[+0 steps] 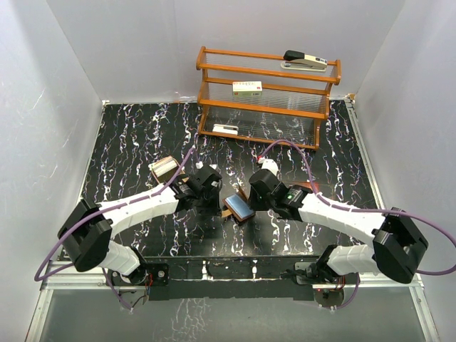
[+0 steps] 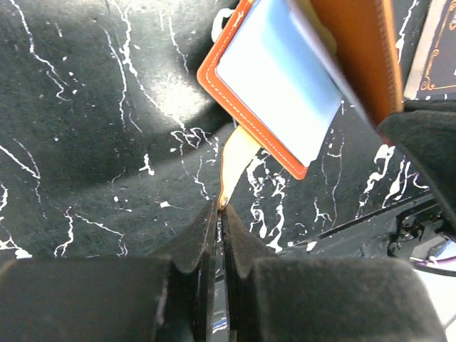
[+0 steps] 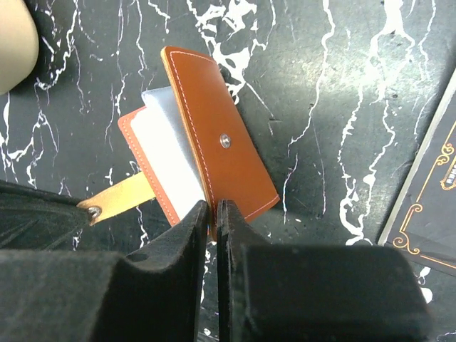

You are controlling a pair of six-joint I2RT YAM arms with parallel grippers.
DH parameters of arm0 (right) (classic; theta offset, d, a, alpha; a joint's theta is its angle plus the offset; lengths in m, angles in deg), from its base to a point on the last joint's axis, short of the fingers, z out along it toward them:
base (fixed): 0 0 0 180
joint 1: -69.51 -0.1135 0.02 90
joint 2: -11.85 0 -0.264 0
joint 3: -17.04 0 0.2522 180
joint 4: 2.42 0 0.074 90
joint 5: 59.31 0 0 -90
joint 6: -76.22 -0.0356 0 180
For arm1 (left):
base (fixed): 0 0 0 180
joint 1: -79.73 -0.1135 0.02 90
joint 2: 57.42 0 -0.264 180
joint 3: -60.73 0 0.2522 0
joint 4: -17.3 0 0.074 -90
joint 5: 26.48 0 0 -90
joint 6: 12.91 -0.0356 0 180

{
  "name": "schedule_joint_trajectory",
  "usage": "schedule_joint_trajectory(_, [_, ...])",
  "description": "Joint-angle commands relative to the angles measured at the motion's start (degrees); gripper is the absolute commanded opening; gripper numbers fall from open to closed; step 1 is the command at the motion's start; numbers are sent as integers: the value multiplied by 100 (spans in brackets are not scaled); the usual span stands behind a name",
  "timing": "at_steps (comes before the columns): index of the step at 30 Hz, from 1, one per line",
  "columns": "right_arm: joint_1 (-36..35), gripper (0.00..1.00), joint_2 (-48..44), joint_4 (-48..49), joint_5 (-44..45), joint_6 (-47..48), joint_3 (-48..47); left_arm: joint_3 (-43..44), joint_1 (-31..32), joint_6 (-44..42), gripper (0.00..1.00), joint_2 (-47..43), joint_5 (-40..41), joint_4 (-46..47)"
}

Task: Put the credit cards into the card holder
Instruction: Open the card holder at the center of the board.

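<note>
The card holder, a brown leather wallet, is held half open above the black marbled table between both grippers. Its glossy bluish-clear pockets show in the left wrist view. My left gripper is shut on the tip of its tan strap. My right gripper is shut on the lower edge of the brown cover flap, which stands raised off the pockets. In the top view the left gripper and right gripper flank the wallet closely. I cannot pick out the credit cards in any view.
A tan tray lies behind the left arm. A dark booklet with pale lettering lies just right of the wallet. At the back stands a wooden rack with a stapler and a white labelled box.
</note>
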State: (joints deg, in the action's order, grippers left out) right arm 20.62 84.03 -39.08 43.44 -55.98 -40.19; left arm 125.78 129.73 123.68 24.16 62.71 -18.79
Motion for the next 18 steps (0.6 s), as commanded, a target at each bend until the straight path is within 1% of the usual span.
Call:
schedule_joint_trajectory(1, [166,7,175,-308,355,-104,-245,-110,-23,-159,0,-431,320,-337])
schedule_joint_trajectory(6, [260,7,252,-536,307,-266,-128,-180,-26,-291,0,-507,623,-491])
schedule_joint_trajectory(12, [320,7,316,-521,86,-460,191,-137,-33,-425,0,-421,920,-668])
schedule_joint_trajectory(18, [318,8,257,-380,-92,-528,431,-86,-42,-522,0,-345,958,-670])
